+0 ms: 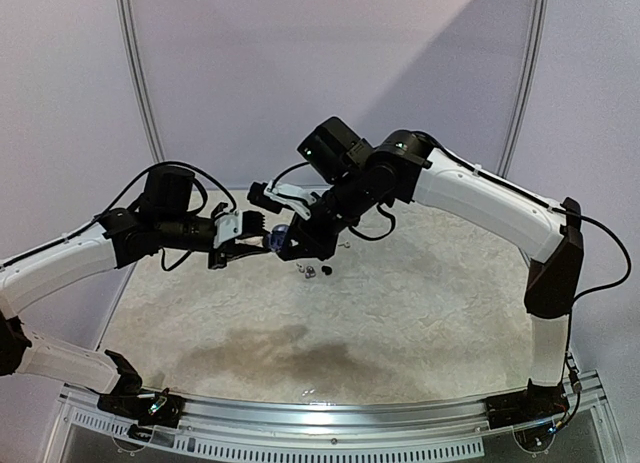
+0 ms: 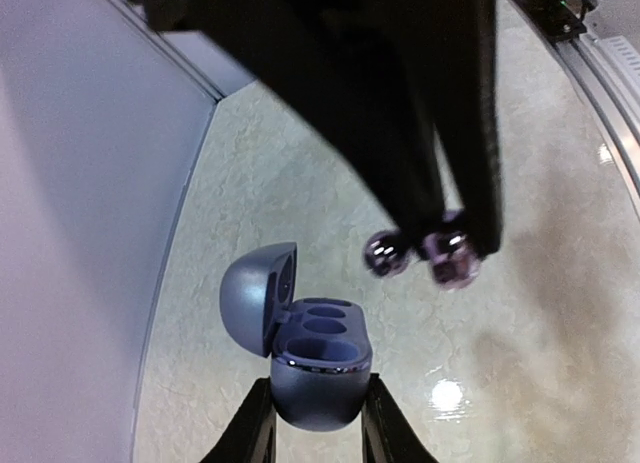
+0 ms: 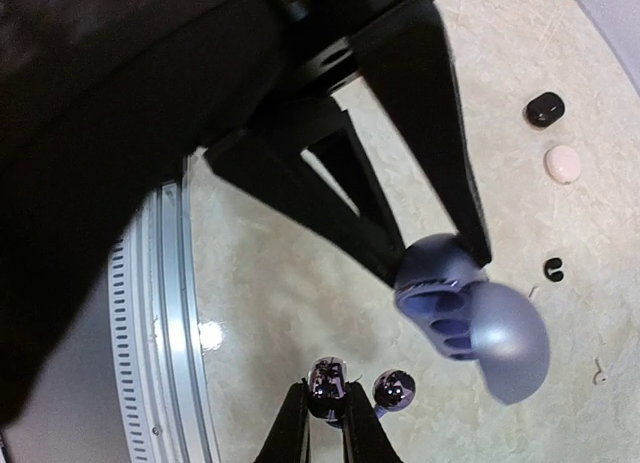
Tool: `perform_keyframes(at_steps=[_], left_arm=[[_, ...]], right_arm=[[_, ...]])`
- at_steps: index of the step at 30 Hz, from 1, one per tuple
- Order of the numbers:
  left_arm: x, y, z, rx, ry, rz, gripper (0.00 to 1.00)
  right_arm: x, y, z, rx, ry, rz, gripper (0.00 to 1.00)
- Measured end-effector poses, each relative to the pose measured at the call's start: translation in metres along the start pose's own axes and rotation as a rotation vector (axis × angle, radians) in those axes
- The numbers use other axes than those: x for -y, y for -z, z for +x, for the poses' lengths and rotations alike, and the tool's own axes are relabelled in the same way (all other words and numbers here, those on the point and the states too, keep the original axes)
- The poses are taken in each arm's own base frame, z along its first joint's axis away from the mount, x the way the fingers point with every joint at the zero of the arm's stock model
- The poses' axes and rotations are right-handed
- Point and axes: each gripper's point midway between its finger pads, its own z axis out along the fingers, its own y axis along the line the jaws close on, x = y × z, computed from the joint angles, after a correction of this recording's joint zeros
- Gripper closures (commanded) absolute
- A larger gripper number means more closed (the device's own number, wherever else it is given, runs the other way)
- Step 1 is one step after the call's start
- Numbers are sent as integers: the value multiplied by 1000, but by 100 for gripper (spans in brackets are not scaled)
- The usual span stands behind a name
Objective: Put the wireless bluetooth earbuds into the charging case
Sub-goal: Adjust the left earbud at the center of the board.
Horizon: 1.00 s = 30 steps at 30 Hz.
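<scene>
The charging case (image 2: pixel 318 368), blue-grey with its lid (image 2: pixel 252 295) hinged open, is held above the table with my left gripper (image 2: pixel 318 428) shut on its body. Its empty wells face up. My right gripper (image 3: pixel 328 415) is shut on one glossy dark earbud (image 3: pixel 330 378). A second glossy bud (image 3: pixel 394 388) hangs right beside the first. In the left wrist view both buds (image 2: pixel 388 253) hover just beyond and to the right of the case. From above, the two grippers meet at the table's far middle, left (image 1: pixel 258 241) and right (image 1: pixel 292 245).
On the cream mat lie a small black piece (image 3: pixel 544 108), a whitish oval bud (image 3: pixel 563 163), a tiny black hook-shaped bit (image 3: pixel 552 270) and two small items (image 1: pixel 316 272) under the grippers. A metal rail (image 3: pixel 160 313) edges the table's near side.
</scene>
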Motion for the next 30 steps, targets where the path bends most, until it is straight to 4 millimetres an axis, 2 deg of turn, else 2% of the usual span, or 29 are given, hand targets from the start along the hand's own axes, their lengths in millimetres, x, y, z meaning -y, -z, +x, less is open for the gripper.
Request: perform_keyframes(at_steps=[5,9,15,20,26,29,30], left_arm=[[-2,-2,22,-62,100,-24,100],[-6,0,34,-99,146,-50,100],[-2,2,52,-141,189,-57,100],[3,4,54,-147,201,-52,100],[1,8,49,-135,195,-64,100],[5,8,51,-136,197,-60,100],[6,8,52,-138,198,-58,100]], right_arm=[[-15,1,23,-65,-92,-80,93],[-17,4,58,-146,-247,-135,94],[13,-15,152,-379,-571,-110,94],[43,-33,210,-543,-788,-27,94],[77,-54,262,-677,-943,149,91],[88,-61,275,-702,-991,229,89],[90,-62,277,-707,-1007,250,86]])
